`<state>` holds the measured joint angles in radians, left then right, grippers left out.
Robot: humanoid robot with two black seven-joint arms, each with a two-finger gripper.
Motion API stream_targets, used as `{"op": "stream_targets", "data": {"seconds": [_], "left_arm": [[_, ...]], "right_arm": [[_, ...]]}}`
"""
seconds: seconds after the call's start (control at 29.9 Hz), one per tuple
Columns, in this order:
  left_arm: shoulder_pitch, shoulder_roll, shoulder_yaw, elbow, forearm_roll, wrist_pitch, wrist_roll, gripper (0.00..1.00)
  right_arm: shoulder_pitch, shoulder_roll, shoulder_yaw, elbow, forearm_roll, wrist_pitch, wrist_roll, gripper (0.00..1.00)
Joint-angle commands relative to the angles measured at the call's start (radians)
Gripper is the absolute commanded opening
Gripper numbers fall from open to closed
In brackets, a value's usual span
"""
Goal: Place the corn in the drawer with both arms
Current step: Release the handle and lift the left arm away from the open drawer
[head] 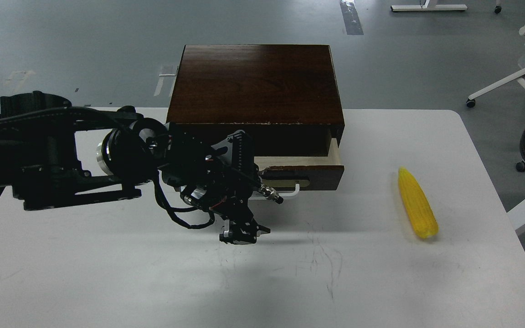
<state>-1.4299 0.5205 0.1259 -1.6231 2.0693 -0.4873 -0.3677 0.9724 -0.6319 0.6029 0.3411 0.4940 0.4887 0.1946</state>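
The yellow corn [417,209] lies on the white table [381,282] at the right, pointed end away from me. The dark brown box [255,82] stands at the table's back middle. Its drawer [324,175] is pulled out a little, showing a strip of pale wood inside. The white handle [292,191] is partly hidden by my left arm. My left gripper [240,236] hangs in front of the drawer's left part, just below the handle; it is dark and its fingers are open. My right gripper is out of view.
A black cable loop [524,150] and white chair legs [508,82] stand past the table's right edge. The table's front half carries faint scratch marks [321,259]. Grey floor lies behind the box.
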Motion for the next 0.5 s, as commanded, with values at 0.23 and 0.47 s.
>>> {"op": "stream_targets", "data": {"seconds": [0.23, 0.47], "left_arm": [[0.019, 0.148, -0.27, 0.008, -0.592, -0.001, -0.008, 0.98], [0.034, 0.243, -0.399, 0.175, -1.297, -0.001, -0.005, 0.98]], "right_arm": [[0.015, -0.052, -0.136, 0.027, -0.049, 0.0, -0.027, 1.0], [0.14, -0.094, -0.313, 0.024, -0.213, 0.0, -0.024, 1.0]]}}
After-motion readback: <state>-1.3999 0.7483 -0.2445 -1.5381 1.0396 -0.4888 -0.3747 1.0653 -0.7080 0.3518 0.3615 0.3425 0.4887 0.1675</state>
